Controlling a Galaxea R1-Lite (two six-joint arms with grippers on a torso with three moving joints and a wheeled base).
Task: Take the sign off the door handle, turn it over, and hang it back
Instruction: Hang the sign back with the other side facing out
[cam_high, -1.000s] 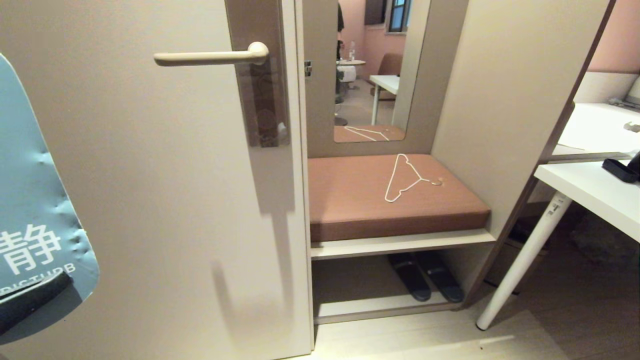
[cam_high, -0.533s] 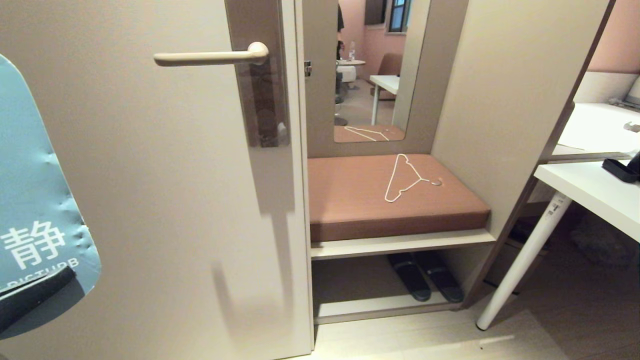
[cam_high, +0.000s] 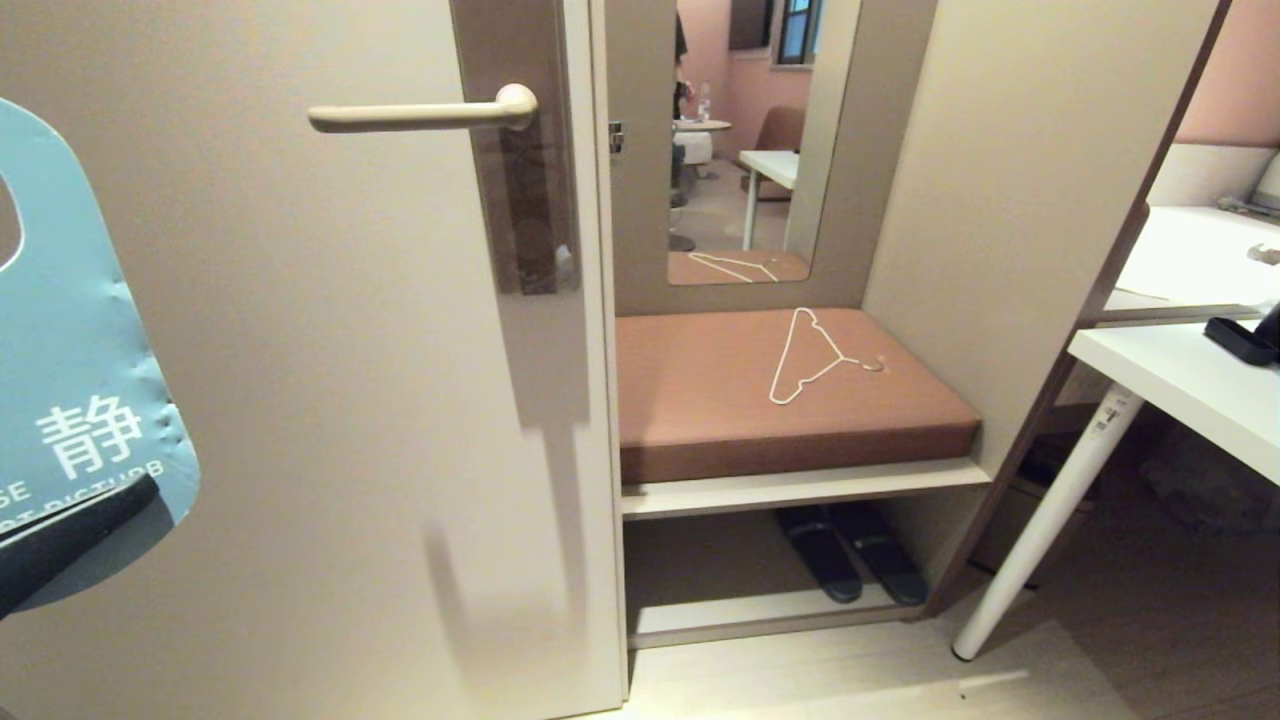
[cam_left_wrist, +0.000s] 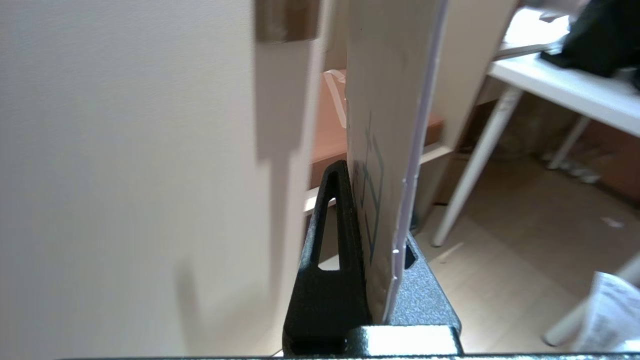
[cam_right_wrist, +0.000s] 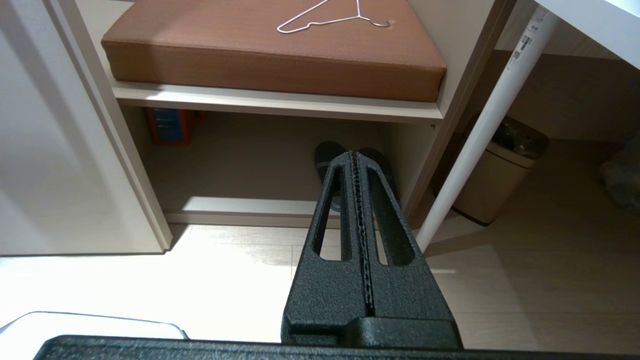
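The sign (cam_high: 80, 330) stands at the far left of the head view, off the handle (cam_high: 420, 113) and well apart from it, lower and to its left. Its blue-grey face is turned toward the head camera, with white characters and part of the English line showing near its lower end; the edge of its large hole is visible at the picture's left border. The left end effector (cam_left_wrist: 372, 250) is clamped on the sign's lower end: in the left wrist view the card (cam_left_wrist: 390, 125) rises edge-on from between the two black fingers (cam_left_wrist: 335, 240), its pale face with blue print turned toward the door (cam_high: 280, 400). In the head view one dark finger (cam_high: 65, 545) crosses the sign's lower end. The handle is bare, a cream lever lying level on its brown-grey plate (cam_high: 525, 200) near the door's right edge. The right end effector (cam_right_wrist: 356, 165) hangs low, fingers pressed together and holding nothing, pointing toward the slippers (cam_right_wrist: 327, 152) under the bench. On the brown bench cushion (cam_high: 720, 410) lies a white wire hanger (cam_high: 805, 355), repeated in the mirror (cam_high: 745, 140) above. A white tabletop (cam_high: 1190, 380) stands to the right.
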